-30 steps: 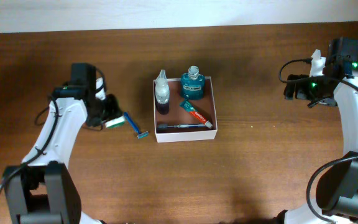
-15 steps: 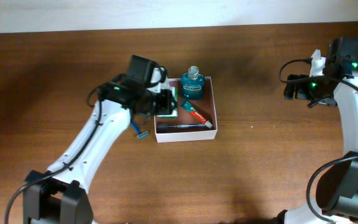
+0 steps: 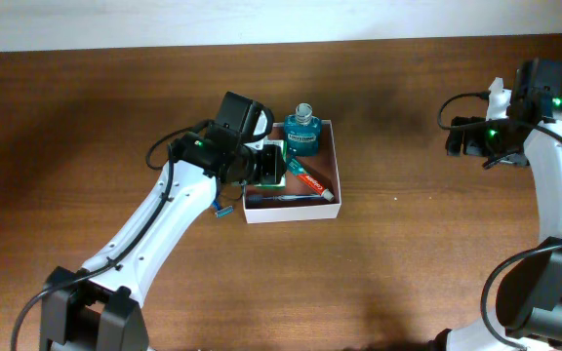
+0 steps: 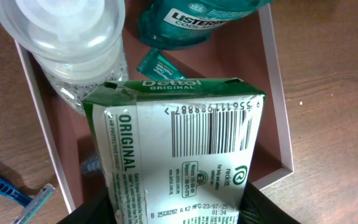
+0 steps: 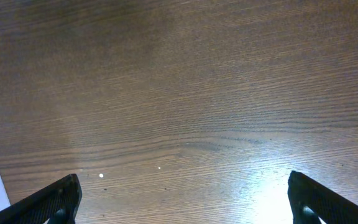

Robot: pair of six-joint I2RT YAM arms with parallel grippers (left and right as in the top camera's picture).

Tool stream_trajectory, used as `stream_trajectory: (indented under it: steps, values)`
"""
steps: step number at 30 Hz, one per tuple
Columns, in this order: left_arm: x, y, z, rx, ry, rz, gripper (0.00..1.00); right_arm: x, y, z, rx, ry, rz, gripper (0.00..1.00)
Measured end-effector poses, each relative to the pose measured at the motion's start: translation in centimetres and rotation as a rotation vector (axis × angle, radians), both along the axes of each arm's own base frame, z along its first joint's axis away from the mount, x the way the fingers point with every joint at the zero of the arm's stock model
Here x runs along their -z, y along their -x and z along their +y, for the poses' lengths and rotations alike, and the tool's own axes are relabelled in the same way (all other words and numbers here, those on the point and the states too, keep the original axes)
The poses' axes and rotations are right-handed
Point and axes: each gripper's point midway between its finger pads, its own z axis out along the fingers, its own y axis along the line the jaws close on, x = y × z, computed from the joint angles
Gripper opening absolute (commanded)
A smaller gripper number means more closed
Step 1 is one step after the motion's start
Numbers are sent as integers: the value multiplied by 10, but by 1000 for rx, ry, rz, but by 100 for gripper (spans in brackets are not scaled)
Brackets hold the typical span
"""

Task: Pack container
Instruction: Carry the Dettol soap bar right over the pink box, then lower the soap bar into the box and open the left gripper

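Container [image 3: 291, 214] room is tight. Your left fingers [image 4: 263, 208] hold the soap box [image 4: 179, 155]; let go crooked and it may knock the clear bottle [image 4: 67, 43]. Your right fingers [image 5: 55, 199] are spread, empty.

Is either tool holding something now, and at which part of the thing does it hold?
The left tool holds the carton by the end nearest its wrist, over the container. The right tool is open and holds nothing.

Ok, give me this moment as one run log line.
left gripper: holding Dettol carton over container | right gripper: open, empty, above table | razor: on table outside container
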Motion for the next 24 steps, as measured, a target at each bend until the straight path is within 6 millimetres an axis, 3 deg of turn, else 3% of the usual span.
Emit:
stream_trajectory:
  steps: [6,15,24]
  values:
    - [0,2,-3,1,-3,0,9,0,0,0,-1,0,0,99]
    - [0,16,-28,54,-19,-11,10,0,0,0,0,0,0,99]
    - [2,13,-24,-1,-73,-40,10,0,0,0,0,0,0,99]
